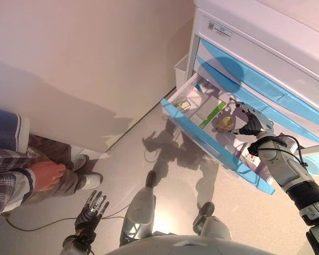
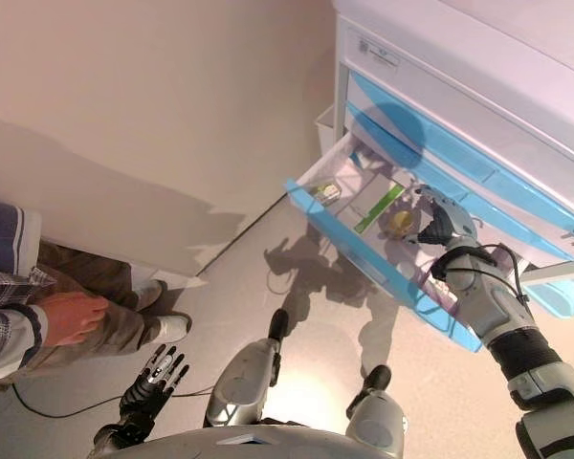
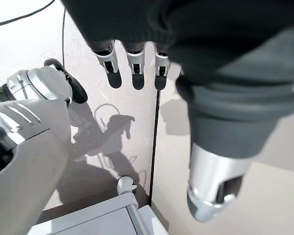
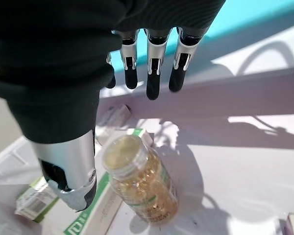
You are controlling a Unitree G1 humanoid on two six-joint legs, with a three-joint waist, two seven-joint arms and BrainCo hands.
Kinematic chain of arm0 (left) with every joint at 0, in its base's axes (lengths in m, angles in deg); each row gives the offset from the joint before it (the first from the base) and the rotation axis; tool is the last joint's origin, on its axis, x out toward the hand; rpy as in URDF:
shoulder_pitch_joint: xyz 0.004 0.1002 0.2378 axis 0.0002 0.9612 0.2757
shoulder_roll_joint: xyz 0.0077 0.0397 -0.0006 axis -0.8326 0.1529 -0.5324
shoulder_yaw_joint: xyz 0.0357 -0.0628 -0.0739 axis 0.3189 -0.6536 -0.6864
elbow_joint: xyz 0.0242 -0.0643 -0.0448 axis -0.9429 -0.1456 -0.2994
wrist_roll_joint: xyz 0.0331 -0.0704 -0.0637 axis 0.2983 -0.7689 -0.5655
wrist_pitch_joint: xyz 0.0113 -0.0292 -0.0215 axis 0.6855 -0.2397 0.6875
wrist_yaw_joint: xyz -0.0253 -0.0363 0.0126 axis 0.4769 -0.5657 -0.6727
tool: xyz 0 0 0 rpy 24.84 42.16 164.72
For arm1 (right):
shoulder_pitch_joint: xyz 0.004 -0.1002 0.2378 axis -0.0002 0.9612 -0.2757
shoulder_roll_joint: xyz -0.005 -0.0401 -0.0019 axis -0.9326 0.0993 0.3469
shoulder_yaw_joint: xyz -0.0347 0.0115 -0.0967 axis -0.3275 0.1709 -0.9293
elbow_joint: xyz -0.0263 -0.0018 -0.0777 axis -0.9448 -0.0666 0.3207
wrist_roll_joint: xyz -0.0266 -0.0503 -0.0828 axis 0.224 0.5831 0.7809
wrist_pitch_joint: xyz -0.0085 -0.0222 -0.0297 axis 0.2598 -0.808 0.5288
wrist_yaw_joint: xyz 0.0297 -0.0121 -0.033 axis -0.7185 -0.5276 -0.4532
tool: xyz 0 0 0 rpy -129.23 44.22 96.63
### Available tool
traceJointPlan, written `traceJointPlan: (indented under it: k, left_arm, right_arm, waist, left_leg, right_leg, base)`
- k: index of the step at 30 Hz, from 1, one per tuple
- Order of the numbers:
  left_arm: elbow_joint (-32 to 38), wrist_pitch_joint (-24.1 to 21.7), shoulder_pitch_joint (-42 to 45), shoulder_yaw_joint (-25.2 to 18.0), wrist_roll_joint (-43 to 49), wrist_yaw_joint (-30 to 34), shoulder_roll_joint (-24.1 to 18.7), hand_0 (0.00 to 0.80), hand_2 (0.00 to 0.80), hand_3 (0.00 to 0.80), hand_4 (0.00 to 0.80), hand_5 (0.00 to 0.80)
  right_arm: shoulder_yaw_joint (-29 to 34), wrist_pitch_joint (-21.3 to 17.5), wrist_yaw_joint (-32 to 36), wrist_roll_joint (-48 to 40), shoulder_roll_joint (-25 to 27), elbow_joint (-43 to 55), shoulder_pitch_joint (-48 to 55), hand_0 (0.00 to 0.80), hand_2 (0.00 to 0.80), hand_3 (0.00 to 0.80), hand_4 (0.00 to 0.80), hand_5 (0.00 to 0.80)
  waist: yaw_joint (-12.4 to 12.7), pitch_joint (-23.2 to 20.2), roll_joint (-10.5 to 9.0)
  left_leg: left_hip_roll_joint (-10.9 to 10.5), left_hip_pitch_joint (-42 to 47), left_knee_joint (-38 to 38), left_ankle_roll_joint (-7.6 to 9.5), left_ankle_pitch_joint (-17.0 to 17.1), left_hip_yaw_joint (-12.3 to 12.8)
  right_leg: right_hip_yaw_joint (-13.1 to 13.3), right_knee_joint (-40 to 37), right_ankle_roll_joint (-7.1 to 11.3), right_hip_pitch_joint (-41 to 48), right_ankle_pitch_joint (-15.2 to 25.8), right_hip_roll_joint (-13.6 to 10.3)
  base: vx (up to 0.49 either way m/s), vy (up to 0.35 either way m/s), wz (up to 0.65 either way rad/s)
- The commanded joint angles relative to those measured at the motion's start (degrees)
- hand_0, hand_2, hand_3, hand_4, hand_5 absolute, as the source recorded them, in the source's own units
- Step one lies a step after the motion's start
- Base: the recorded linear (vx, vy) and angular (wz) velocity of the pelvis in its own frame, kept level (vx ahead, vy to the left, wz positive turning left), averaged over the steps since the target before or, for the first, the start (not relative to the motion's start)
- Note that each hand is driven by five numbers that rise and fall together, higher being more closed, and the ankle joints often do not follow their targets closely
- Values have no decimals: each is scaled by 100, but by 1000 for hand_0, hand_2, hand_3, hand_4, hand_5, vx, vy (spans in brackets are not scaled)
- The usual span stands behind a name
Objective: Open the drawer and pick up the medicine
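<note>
I am hovering my open right hand (image 4: 152, 73) over the bottle (image 4: 139, 183) mid-drawer (image 1: 212, 141); probably light, smooth, roll-prone, so gripping its sides.

The left hand (image 3: 137, 63) hangs over the grey floor (image 3: 112, 112), its fingers (image 3: 136, 73) straight and holding nothing.

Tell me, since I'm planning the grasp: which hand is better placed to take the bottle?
Right. The right hand hangs open over the bottle in the open drawer; the left hand hangs low, far away.
</note>
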Motion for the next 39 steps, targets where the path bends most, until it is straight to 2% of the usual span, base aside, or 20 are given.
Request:
traceJointPlan:
  k: [1, 13, 24, 25, 26, 27, 28, 39]
  left_arm:
    - [264, -83, 59, 294, 2, 17, -403, 0, 0, 0, 0, 0]
    - [303, 20, -33, 372, -8, -47, -411, 0, 0, 0, 0, 0]
    - [290, 57, -23, 363, 4, -9, -400, 0, 0, 0, 0, 0]
    - [278, 52, -29, 369, -4, -2, -399, 0, 0, 0, 0, 0]
    - [260, 47, -42, 380, -8, 10, -399, 0, 0, 0, 0, 0]
    - [242, 41, -52, 384, -8, 25, -399, 0, 0, 0, 0, 0]
    - [237, 39, -51, 383, -15, 40, -396, 0, 0, 0, 0, 0]
    - [255, 18, -68, 416, -16, 42, -403, 0, 0, 0, 0, 0]
  right_arm:
    - [-210, -63, -118, -128, 130, -113, -532, 0, 0, 0, 0, 0]
    - [-563, -12, 97, -279, 55, -942, -913, 0, 0, 0, 0, 0]
    - [-660, 66, 179, -314, -29, -1123, -960, 0, 0, 0, 0, 0]
    - [-658, 53, 197, -314, -35, -1140, -962, 191, 191, 191, 191, 191]
    - [-669, 53, 203, -300, -48, -1163, -975, 533, 533, 533, 533, 533]
    - [-683, 54, 188, -302, -54, -1185, -989, 684, 684, 684, 684, 684]
    - [-688, 23, 204, -314, -44, -1215, -998, 800, 800, 800, 800, 800]
    - [-694, -31, 173, -310, 12, -1242, -1005, 800, 800, 800, 800, 800]
  waist:
    - [122, -41, -70]
    - [231, 48, 14]
    - [288, 112, 69]
    - [287, 117, 70]
    - [287, 123, 74]
    - [289, 126, 76]
    - [291, 128, 77]
    - [285, 166, 87]
  left_leg:
    - [88, -150, 448, 85, -208, -165]
    - [-16, -220, 453, 117, -213, -256]
    - [-70, -175, 379, 138, -212, -290]
    - [-72, -177, 374, 139, -210, -291]
    - [-77, -179, 367, 140, -207, -298]
    - [-79, -181, 361, 142, -206, -301]
    - [-82, -176, 352, 143, -204, -299]
    - [-98, -184, 316, 163, -195, -306]
  right_leg:
    - [91, 51, 65, -340, 632, -327]
    - [29, 156, 27, -454, 622, -395]
    - [-12, 161, 17, -457, 624, -410]
    - [-9, 164, 15, -465, 624, -409]
    - [-8, 161, 13, -471, 627, -407]
    - [-10, 158, 13, -474, 628, -405]
    - [-13, 148, 9, -469, 630, -401]
    - [-26, 155, 7, -514, 646, -392]
  base:
    - [0, 0, 0]
    - [-6, 5, 3]
    - [0, 3, 1]
    - [0, 0, 0]
    - [0, 0, 0]
    - [0, 0, 0]
    - [0, 0, 0]
    - [-1, 0, 0]
